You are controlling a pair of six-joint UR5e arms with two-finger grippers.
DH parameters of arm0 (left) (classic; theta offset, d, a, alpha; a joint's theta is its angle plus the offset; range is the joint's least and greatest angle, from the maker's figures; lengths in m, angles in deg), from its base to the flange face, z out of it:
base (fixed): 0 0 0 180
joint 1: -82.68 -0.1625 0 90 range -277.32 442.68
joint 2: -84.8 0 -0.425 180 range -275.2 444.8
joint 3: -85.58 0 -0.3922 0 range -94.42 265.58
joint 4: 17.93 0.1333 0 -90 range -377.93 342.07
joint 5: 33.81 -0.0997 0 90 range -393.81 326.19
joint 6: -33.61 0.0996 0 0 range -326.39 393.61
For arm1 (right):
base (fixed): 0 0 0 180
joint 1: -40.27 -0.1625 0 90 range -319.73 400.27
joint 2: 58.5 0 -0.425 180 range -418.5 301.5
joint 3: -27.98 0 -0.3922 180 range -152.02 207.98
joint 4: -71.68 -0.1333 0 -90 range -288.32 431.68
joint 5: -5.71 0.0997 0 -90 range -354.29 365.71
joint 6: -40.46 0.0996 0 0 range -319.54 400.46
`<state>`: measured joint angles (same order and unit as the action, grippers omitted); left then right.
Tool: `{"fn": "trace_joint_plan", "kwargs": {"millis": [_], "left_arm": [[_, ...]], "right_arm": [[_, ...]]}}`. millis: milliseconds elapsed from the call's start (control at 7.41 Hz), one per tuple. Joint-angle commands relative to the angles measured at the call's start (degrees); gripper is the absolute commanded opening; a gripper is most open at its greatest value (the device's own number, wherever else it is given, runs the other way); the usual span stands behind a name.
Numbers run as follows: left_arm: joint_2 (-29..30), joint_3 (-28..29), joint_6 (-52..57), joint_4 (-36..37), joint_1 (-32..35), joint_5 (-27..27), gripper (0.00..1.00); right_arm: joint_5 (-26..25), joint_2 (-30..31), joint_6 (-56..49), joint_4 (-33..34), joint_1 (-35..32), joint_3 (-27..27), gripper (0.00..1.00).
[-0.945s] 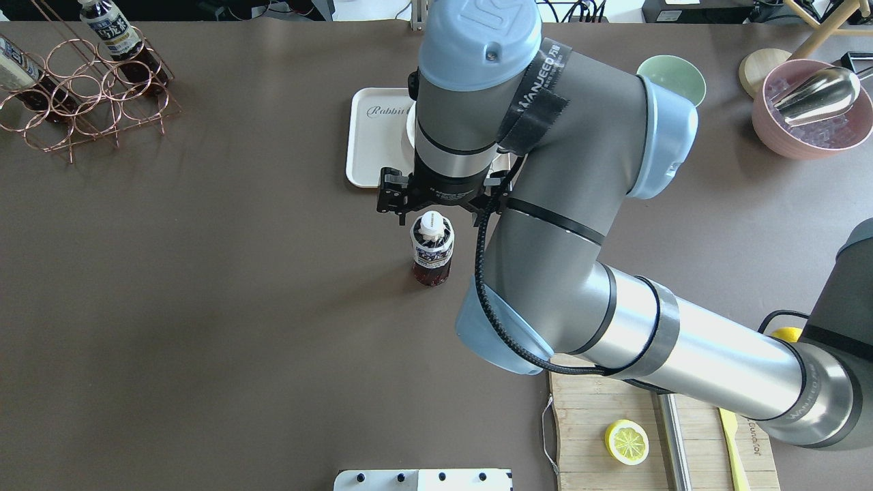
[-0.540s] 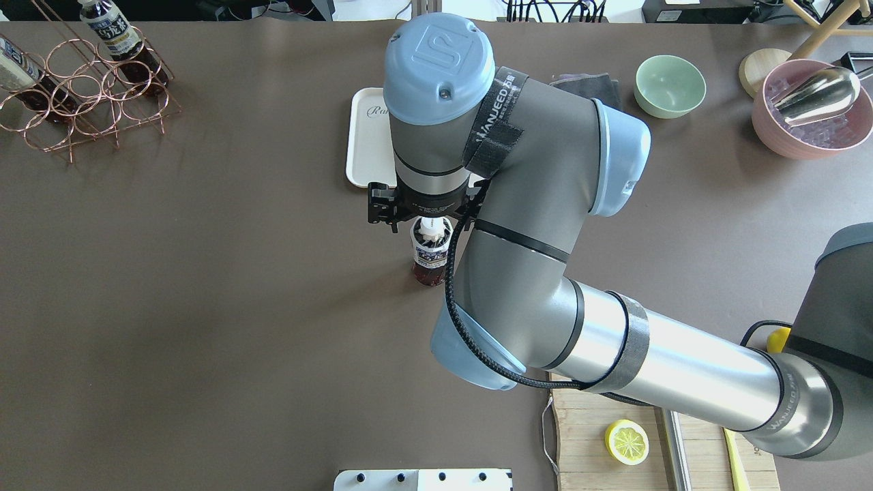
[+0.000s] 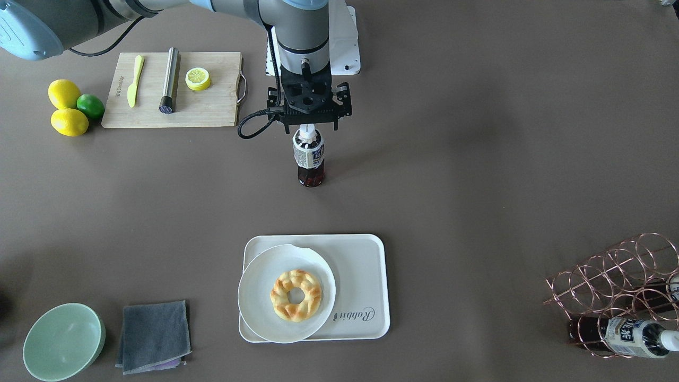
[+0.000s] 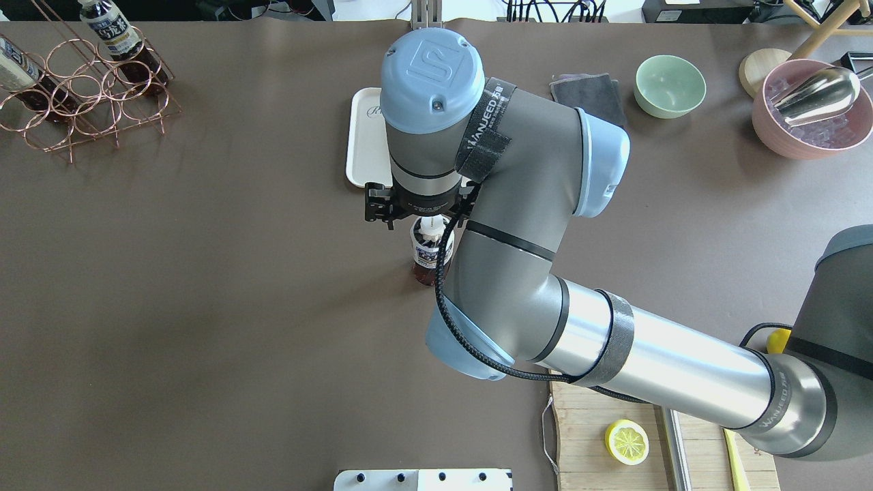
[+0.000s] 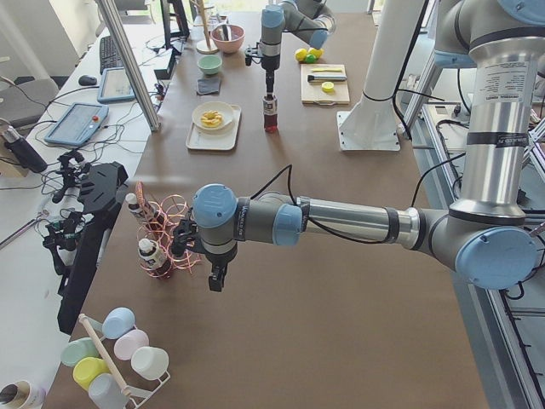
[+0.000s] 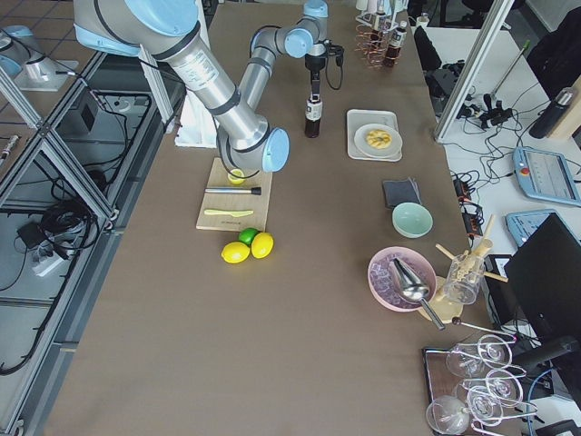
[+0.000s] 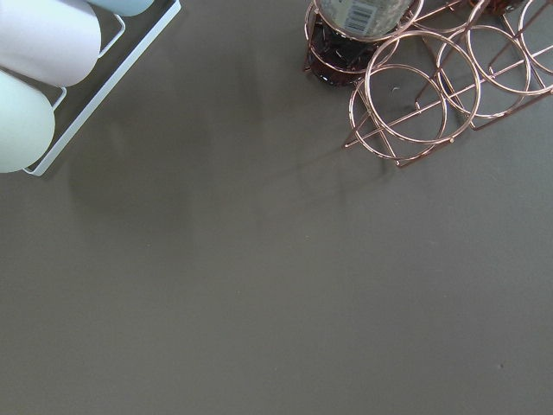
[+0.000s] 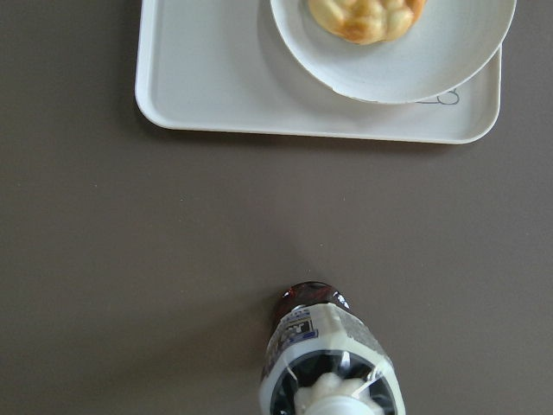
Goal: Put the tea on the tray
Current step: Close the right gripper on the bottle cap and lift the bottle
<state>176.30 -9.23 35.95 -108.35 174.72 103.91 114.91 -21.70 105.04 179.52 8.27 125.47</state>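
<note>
While upright, tea (image 3: 309, 158) beneath right jaws

Bright, even, diffuse light fills every view. On the matte desk (image 4: 204, 273) shadows are soft and broad, a faint one spreading beside the tea (image 4: 423, 262). In the right wrist view the tea's cap is blurred, the tray (image 8: 216, 95) sharp.

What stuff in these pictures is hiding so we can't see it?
- Tray: overhead view, the right arm covers most of it.
- Right gripper: open over the tea bottle in the front view; the arm partly hides it overhead.
- Bottle cap: cut off by the right wrist view's bottom edge.
- Left gripper: only in the left side view.
</note>
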Motion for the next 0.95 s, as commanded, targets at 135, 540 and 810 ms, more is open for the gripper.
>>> {"fn": "trace_joint_plan", "kwargs": {"millis": [135, 540, 810], "left_arm": [[0.5, 0.2, 0.0, 0.0, -0.4, -0.3, 0.98], [0.5, 0.3, 0.0, 0.0, -0.4, -0.3, 0.98], [0.4, 0.3, 0.1, 0.0, -0.5, -0.3, 0.98]], "right_arm": [[0.4, 0.2, 0.0, -1.0, -0.2, -0.2, 0.94], [0.6, 4.1, 0.0, -0.7, -0.2, 3.8, 0.89], [0.5, 3.5, 0.5, -0.6, -0.1, 3.8, 0.83]]}}
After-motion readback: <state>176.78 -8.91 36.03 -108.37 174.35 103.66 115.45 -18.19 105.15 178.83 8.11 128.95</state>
